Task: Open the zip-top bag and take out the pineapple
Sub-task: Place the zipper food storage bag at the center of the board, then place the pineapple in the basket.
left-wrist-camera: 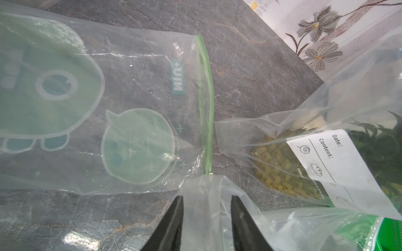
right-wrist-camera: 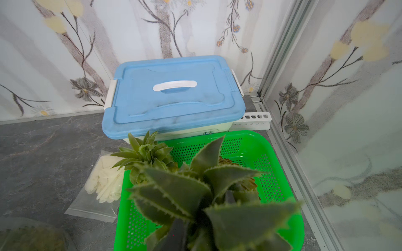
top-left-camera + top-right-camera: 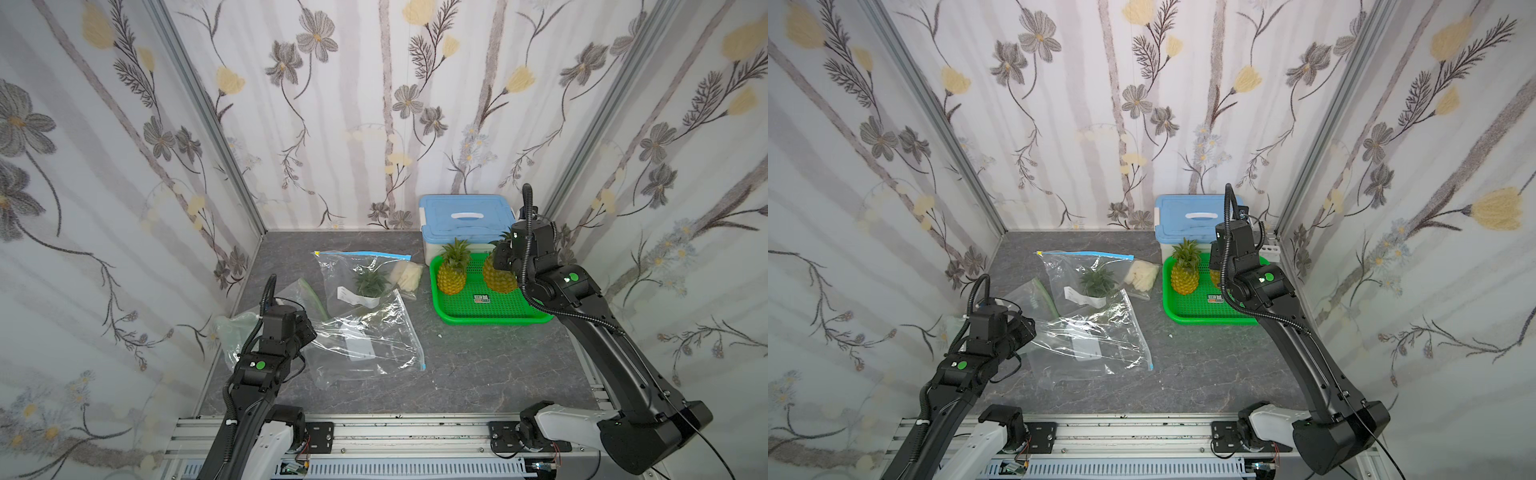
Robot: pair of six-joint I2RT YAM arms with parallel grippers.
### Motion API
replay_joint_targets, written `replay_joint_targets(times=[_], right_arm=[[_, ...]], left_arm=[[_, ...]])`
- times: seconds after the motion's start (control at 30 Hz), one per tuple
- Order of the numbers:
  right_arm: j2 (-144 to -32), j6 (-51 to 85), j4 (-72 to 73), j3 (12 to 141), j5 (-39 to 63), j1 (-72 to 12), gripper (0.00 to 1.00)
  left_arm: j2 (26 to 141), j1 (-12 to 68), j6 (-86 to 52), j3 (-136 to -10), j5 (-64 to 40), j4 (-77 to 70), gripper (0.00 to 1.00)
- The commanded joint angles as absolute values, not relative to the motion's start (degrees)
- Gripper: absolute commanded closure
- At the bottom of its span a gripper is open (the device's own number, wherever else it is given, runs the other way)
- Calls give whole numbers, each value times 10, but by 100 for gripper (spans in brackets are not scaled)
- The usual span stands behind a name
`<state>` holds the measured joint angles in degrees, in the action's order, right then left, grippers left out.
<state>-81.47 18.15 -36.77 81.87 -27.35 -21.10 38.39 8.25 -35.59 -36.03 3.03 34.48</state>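
Right wrist view: right tool [image 2: 202, 215] clenched on pineapple [image 2: 178, 191] crown, fruit upright in green tray [image 2: 272, 152], likely being set down. Left tool [image 1: 206, 197] jaws parted, zip-top bag [image 1: 219, 189] film slack between; bag looks empty, hold judged unneeded.

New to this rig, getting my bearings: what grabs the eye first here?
The bright green tray at the back right, with one pineapple standing in it and the right gripper clamped on the crown of a second pineapple. Mid-table, a third pineapple lies inside a clear zip-top bag, while the left gripper has its jaws apart around the edge of a nearer bag.
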Motion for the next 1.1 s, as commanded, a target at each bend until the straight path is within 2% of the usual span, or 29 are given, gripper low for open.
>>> replay_joint_targets(times=[0.0, 0.2, 0.47, 0.87, 0.93, 1.07], right_arm=[[-831, 183, -262, 806, -230, -186, 100], [-893, 188, -231, 803, -180, -148, 100], [-1003, 197, -229, 847, -152, -129, 100], [-1043, 220, -133, 781, -131, -123, 100], [-1040, 222, -126, 772, -130, -123, 94], [-1030, 224, -132, 759, -119, -124, 73]], left_arm=[[374, 82, -354, -364, 52, 332, 49], [369, 82, -335, -407, 52, 341, 33], [357, 82, -325, -447, 42, 353, 32], [321, 82, -319, -466, 39, 371, 32], [319, 81, -319, -465, 38, 371, 32], [316, 82, -323, -462, 32, 370, 32]])
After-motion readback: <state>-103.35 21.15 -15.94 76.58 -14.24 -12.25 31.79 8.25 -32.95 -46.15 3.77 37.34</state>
